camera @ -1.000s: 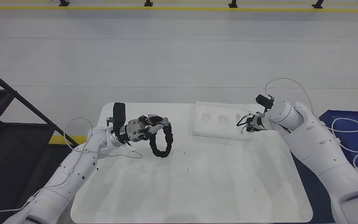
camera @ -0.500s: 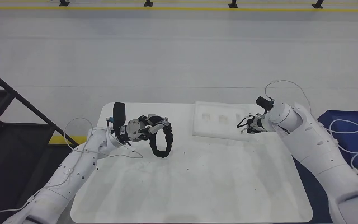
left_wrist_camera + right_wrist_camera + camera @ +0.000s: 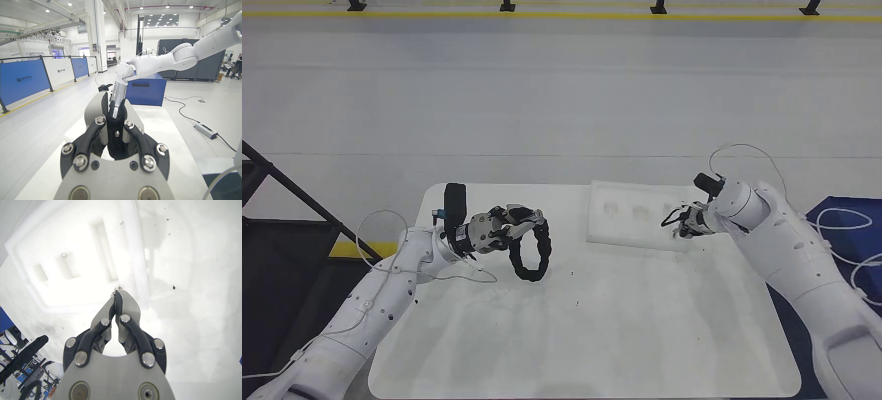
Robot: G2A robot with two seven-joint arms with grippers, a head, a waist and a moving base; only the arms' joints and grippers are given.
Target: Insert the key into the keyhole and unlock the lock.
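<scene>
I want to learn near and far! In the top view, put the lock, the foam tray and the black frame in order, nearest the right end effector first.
1. Tray: its corner lies right at the right end effector.
2. Lock: across the table, in the left end effector.
3. Black frame: past the table's left edge.

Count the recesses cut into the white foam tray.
3 in the foam tray: a short one, a middle one, a long one by the right gripper, which might hide more.
</scene>
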